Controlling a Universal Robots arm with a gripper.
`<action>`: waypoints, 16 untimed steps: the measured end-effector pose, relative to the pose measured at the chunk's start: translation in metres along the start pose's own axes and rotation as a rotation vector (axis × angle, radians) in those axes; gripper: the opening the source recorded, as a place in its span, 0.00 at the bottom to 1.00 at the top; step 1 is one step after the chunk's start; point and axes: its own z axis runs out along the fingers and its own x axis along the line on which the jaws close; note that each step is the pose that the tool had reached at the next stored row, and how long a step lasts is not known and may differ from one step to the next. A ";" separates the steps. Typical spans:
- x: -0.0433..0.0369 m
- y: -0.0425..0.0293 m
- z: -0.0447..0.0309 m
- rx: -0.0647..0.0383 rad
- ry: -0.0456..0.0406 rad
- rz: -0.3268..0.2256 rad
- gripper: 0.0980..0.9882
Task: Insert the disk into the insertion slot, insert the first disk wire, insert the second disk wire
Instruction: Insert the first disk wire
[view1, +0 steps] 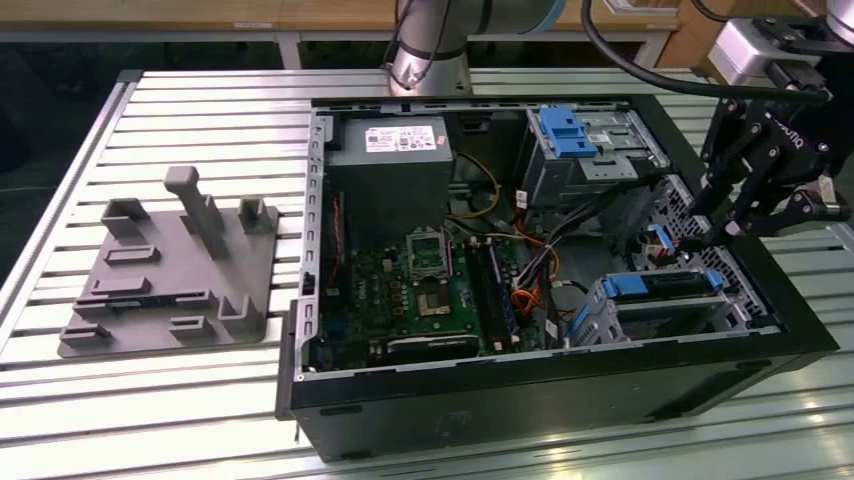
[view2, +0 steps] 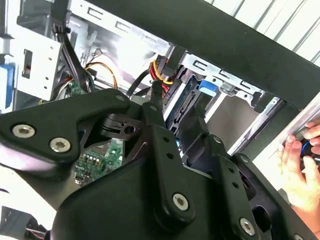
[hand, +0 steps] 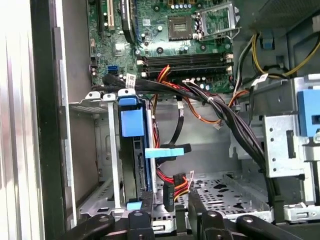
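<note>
A slatted metal worktop (view1: 200, 110) carries an open black computer case (view1: 534, 385), with a grey plastic fixture (view1: 147, 300) lying well apart from the end effector (view1: 725, 238), towards the exterior view's left. Inside the case, the grey power supply (view1: 387, 190) bears a white printed label (view1: 407, 140) whose text is too small to make out. The green motherboard (view1: 414, 290) lies across the case floor from the end effector. White lettering runs along the end effector's black body, and in the first wrist view a small white tag (hand: 131, 79) hangs on a cable; neither can be read. A taller grey bay (view1: 594, 150) with a blue latch stands near the end effector. The slot (view1: 667, 310), a small perforated metal cage, sits just beside and below the end effector's tip, and the disk (view1: 665, 285) already stands seated in it, its blue bracket showing at both ends. In the first wrist view the disk (hand: 134, 165) is just to one side of the end effector (hand: 170, 200), with a blue plug (hand: 167, 151) close against its edge. A black plug (hand: 169, 192) trailing red, yellow and orange wires sits right at the end effector's tip; whether it is clamped I cannot tell. In the second wrist view a person's hand (view2: 300, 160) shows beyond the case wall.
</note>
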 end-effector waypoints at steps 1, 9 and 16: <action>-0.0002 -0.0005 0.0009 0.000 0.0017 0.006 0.35; -0.0220 0.0007 0.0084 -0.002 0.0404 0.015 0.35; -0.0262 -0.0034 0.0115 -0.008 0.1055 0.018 0.35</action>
